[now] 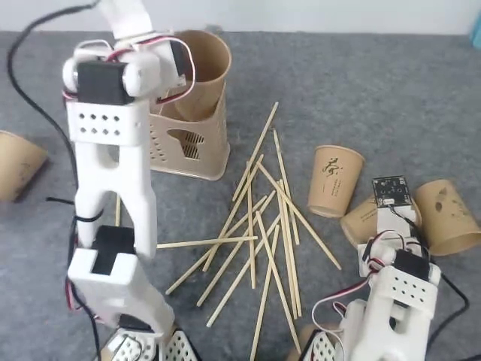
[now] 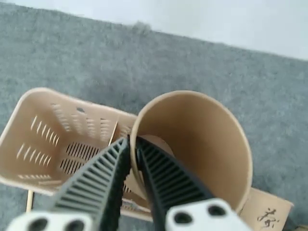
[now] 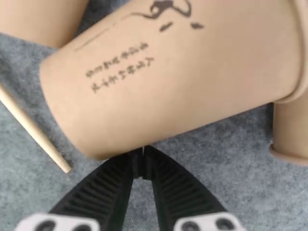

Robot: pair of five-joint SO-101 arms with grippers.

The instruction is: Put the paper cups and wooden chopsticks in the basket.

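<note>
Grey felt surface (image 1: 376,90), pale wall (image 1: 301,15) beyond. The left tool (image 2: 132,140) pinches a cup (image 2: 202,144) by its rim in the far-left basket (image 2: 43,125). The right tool (image 3: 143,153), clenched empty, sits beside a fallen cup (image 3: 168,72). Chopsticks (image 1: 259,233) lie scattered mid-surface.

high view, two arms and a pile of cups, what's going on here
The left end effector pinches a paper cup by its rim at the opening of the basket. The right end effector sits shut beside a lying cup. The chopsticks lie scattered outside the basket.
</note>
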